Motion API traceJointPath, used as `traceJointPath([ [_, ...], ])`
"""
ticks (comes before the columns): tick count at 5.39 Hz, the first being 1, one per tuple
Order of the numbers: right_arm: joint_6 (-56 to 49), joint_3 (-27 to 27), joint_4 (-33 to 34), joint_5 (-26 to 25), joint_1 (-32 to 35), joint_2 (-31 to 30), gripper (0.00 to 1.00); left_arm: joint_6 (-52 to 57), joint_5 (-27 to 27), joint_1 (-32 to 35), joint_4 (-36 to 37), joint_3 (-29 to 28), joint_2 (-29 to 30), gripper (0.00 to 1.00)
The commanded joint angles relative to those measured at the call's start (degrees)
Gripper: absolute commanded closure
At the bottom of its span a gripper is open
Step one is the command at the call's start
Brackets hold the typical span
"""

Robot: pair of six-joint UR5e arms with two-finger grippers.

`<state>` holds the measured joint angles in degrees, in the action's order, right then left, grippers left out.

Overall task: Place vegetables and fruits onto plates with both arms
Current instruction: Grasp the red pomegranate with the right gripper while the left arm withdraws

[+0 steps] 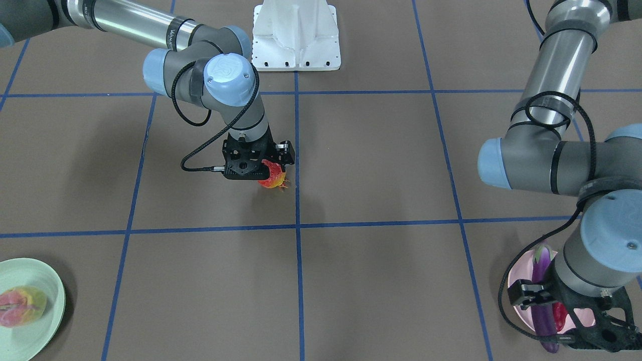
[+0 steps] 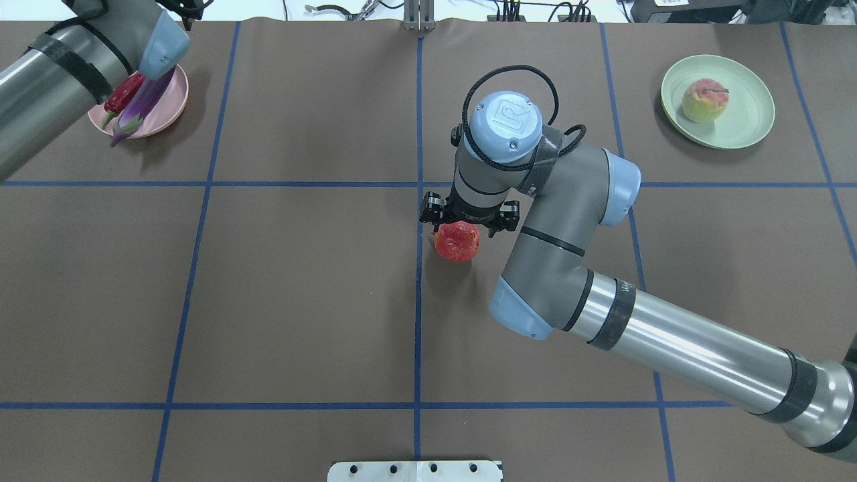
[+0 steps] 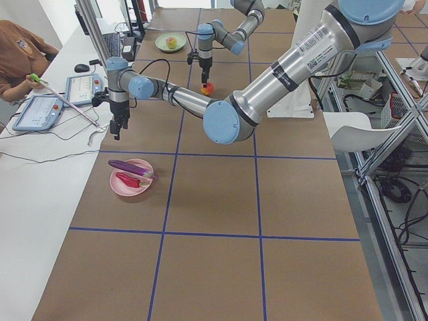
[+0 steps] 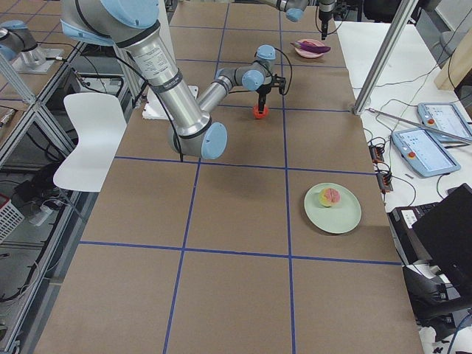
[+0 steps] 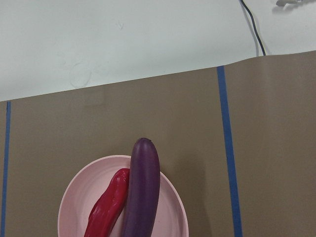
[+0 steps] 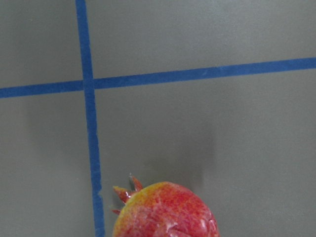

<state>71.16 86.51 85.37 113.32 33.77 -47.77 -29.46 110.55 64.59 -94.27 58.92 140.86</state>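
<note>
On a brown table [image 2: 301, 281] crossed with blue tape lines [image 2: 419, 321], two plates, two vegetables and two fruits are set out between two arms. At far left in the overhead view, a pale pink plate [image 2: 166, 118] holds both vegetables. One is a long, glossy purple eggplant [image 2: 138, 109]. The other is a shorter, wrinkled red chili [image 2: 124, 94], lying against its left side and parallel to it. The eggplant runs diagonally, its pale green cap end over the rim nearest the robot and its rounded tip pointing away. The left gripper [image 3: 117, 132] hangs above this plate, holding nothing; its jaws are wide open.

At centre, the right gripper [image 1: 264, 166] points straight down at a round red-orange pomegranate [image 2: 457, 242], its jaws wide open. The fruit's spiky yellow crown is turned toward the tape line just beside it.

At far right, a pink-yellow grooved peach [image 2: 705, 100] sits alone on a pale green plate [image 2: 751, 127].
</note>
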Motion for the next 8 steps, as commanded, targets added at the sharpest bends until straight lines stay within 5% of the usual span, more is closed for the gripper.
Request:
traceJointPath([
  [1, -0.1, -0.8, -0.1, -0.1, -0.5, 0.1, 0.0, 0.0, 0.1, 0.1, 2.1, 2.9, -1.0, 0.0],
  [6, -0.1, -4.5, -3.9, -0.8, -1.3, 0.4, 0.02, 2.4, 2.6, 2.4, 9.2, 11.0, -3.9, 0.0],
  [7, 0.1, -4.3, -5.6, -0.8, -1.3, 0.5, 0.61, 2.5, 2.7, 3.1, 10.7, 12.7, -4.0, 0.0],
  [8, 1.4, -3.3, -7.7, -0.6, -1.1, 0.4, 1.0, 6.6, 2.7, 4.0, 13.3, 17.0, -6.1, 0.0],
])
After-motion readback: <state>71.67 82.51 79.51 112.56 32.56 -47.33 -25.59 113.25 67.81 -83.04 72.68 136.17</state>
